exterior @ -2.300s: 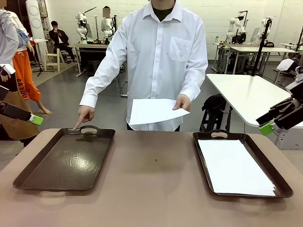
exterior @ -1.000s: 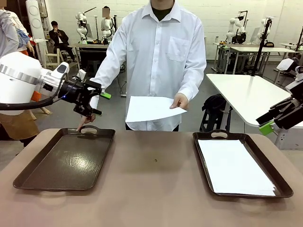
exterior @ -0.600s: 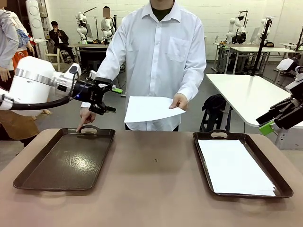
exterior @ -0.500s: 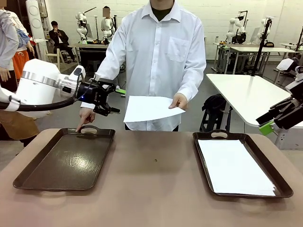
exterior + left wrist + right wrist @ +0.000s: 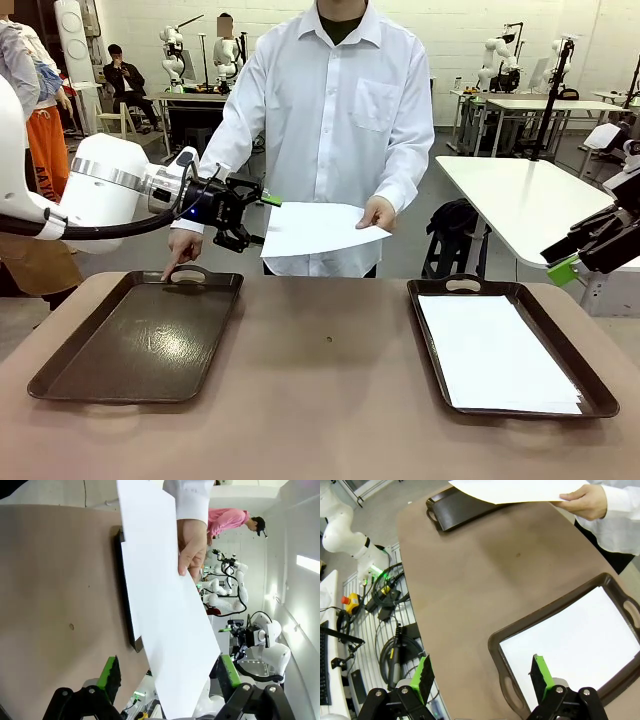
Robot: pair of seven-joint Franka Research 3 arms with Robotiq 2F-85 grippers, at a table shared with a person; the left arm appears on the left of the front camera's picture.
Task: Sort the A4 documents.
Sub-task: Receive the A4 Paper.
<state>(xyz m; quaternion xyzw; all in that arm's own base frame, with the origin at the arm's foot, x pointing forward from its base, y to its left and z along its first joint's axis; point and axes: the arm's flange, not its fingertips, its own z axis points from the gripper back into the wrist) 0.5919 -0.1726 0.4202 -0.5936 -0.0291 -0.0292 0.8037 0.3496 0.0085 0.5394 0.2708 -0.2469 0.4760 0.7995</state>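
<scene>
Docs (image 5: 495, 352) in right tray (image 5: 436, 350)

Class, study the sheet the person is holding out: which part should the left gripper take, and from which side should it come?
Probably the free edge of the held sheet, away from the person's hand. The sheet lies nearly flat with that edge facing the open left gripper, so come from the robot's left, one finger above and one below.

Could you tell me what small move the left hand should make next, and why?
Probably close on the sheet. The left hand is open, its green-padded fingers either side of the sheet's edge, while the person's hand holds the other end and a finger points at the empty tray.
</scene>
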